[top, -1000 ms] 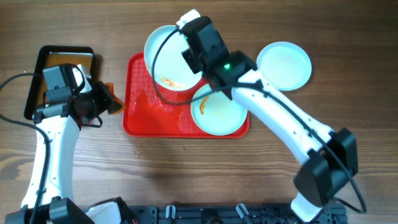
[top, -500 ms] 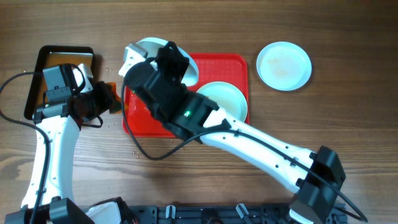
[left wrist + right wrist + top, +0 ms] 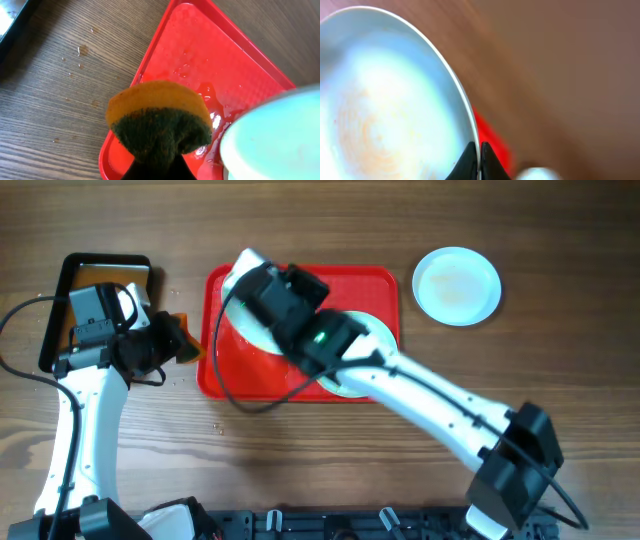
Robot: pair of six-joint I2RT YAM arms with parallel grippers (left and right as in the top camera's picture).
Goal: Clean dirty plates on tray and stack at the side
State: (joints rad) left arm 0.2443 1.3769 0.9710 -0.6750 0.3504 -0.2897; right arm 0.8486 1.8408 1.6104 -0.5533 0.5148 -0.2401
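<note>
A sponge (image 3: 160,117) is clenched in the left gripper (image 3: 160,345); just right of it, a plate (image 3: 385,100) is held by its rim in the right gripper (image 3: 479,160).

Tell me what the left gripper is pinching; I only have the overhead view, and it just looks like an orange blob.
Observer: The left wrist view shows a sponge, yellow on top with a dark green scouring side, pinched in the left gripper by the tray's left rim.
Operator: Is the tray wet?
Observer: Yes, water is pooled on its textured surface.
Operator: And the right gripper, hidden under its own arm?
Observer: The right wrist view shows it shut on the rim of a plate with faint orange smears inside.
</note>
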